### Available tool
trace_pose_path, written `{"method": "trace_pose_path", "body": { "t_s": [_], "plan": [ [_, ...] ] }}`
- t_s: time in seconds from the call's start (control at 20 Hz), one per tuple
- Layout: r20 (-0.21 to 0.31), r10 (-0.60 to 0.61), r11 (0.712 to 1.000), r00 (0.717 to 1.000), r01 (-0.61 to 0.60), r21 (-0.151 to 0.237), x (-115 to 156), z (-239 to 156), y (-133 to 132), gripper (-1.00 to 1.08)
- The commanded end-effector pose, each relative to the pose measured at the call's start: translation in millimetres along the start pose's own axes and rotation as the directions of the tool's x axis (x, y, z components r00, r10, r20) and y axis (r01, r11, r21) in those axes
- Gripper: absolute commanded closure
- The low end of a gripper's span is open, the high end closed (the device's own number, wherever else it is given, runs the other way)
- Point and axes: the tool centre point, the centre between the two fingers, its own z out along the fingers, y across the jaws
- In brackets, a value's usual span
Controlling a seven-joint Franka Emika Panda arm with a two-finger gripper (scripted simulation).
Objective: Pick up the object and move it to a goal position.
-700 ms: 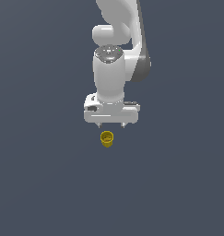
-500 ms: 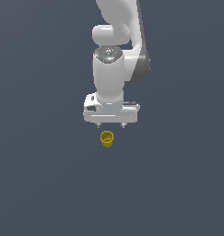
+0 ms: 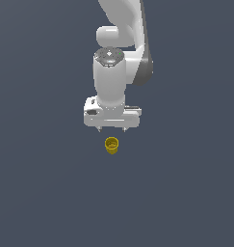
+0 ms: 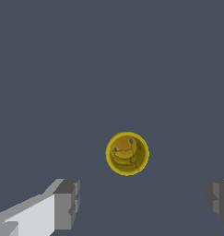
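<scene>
The object, a small yellow cup [image 3: 111, 144], stands upright on the dark grey floor just below my white gripper [image 3: 111, 129] in the exterior view. The gripper hangs above it, apart from it, with its two short fingertips spread wider than the cup. In the wrist view the cup [image 4: 127, 153] shows from above, open mouth up, lying beyond the line between the two grey fingertips [image 4: 67, 203]. The gripper [image 4: 141, 203] is open and holds nothing.
A plain dark grey floor [image 3: 186, 193] surrounds the cup on all sides. The white arm [image 3: 121, 29] rises behind the gripper toward the top of the exterior view. No other objects show.
The gripper has shifted slightly toward the exterior view's left. The cup has not moved.
</scene>
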Motion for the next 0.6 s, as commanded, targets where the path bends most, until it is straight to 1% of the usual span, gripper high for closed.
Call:
{"method": "trace_pose_path", "body": {
  "t_s": [0.0,0.2,0.55],
  "plan": [
    [0.002,0.003,1.0,1.0,-0.003,0.001,-0.2,4.5,-0.3,-0.92],
    [0.008,0.022,1.0,1.0,-0.022,0.001,-1.2,23.6,1.0,-0.92],
    [0.023,0.073,0.997,0.997,-0.073,0.002,-6.7,75.4,4.1,-0.92]
  ]
}}
